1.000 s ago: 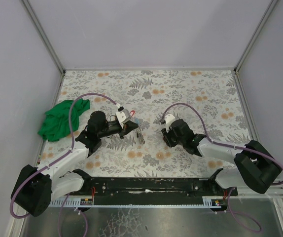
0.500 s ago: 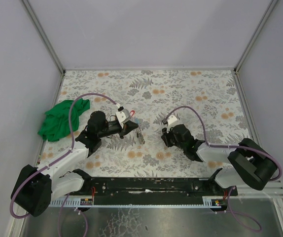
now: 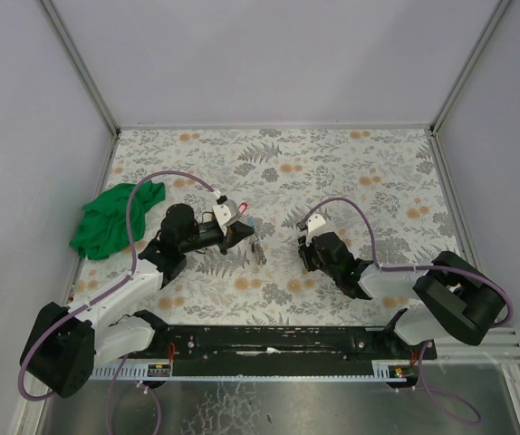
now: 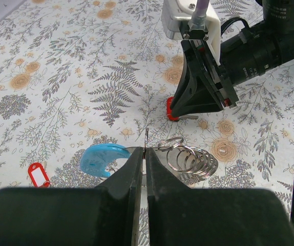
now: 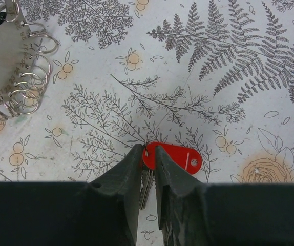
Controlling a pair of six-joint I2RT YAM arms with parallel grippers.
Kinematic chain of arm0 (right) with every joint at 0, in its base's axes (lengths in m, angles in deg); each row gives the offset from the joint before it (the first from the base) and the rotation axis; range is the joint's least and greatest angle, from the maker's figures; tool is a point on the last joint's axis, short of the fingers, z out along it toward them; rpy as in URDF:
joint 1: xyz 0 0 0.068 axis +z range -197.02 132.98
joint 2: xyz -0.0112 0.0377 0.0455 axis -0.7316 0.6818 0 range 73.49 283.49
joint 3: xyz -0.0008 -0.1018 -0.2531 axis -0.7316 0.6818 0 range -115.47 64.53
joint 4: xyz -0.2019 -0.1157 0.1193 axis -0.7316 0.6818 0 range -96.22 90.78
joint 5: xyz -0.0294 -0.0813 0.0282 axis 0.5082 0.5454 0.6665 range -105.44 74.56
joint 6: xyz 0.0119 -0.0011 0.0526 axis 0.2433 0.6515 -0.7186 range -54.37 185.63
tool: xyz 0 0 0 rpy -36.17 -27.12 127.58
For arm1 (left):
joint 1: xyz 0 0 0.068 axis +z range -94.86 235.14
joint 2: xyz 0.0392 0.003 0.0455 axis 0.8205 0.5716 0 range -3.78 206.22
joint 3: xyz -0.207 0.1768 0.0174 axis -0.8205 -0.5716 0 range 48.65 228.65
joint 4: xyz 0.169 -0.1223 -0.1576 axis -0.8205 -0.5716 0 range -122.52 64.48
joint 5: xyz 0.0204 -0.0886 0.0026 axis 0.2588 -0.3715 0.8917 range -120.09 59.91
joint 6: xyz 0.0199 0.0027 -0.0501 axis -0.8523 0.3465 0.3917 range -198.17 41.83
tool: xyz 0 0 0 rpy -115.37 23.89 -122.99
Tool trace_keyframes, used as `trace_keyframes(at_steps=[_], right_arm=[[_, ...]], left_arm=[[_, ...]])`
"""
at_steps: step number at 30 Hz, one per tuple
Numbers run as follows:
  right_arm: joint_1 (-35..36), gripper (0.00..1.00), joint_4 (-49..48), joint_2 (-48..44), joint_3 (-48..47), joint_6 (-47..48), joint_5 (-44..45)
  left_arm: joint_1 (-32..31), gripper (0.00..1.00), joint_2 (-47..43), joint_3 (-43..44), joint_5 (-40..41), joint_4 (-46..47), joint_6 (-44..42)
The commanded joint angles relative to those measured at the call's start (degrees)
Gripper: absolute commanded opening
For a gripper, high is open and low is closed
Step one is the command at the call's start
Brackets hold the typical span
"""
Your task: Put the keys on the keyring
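Bright, even light; soft shadows

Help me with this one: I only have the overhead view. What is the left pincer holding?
Observer: The left pincer is shut on the keyring, with its blue arc on one side of the jaws and its wire coils on the other.
Operator: And the right one?
Observer: The right pincer straddles the end of a red tag, with the key between its jaws. I cannot tell whether it is pinching.
Operator: Any other keys nearby?
Observer: In the left wrist view, a second red tag lies alone, left of the blue arc.
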Motion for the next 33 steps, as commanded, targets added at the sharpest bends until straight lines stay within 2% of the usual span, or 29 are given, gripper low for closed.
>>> trace_keyframes(at_steps=[1,12,18,20,24,28,33], right_arm=[[0.7,0.23,-2.7,0.9,-0.7,0.6,2.5],[0.8,0.2,-4.9,4.6,-1.0,1.1,2.1],[0.8,0.09,-4.7,5.2,-1.0,1.7,2.5],[0.8,0.0,-4.4,5.1,-1.0,2.0,2.2],[0.8,0.0,-0.6,2.4,-2.6,4.6,-2.1],[0.7,0.0,7.7,-2.4,-6.7,12.1,-8.1],[0.7,0.0,13.3,-11.3,-9.2,20.4,-16.3]], left_arm=[[-0.3,0.0,-0.6,1.3,0.0,3.6,0.4],[-0.3,0.0,-0.6,1.3,-0.3,3.6,0.3],[-0.3,0.0,-0.5,1.2,-0.6,3.8,0.2],[-0.3,0.0,-0.4,1.1,-0.9,4.0,0.2],[-0.2,0.0,0.1,0.7,-1.3,4.7,-0.6],[-0.2,0.0,0.5,-0.2,-4.1,5.9,-2.6],[-0.3,0.0,-1.5,-3.8,-8.5,10.6,-7.2]])
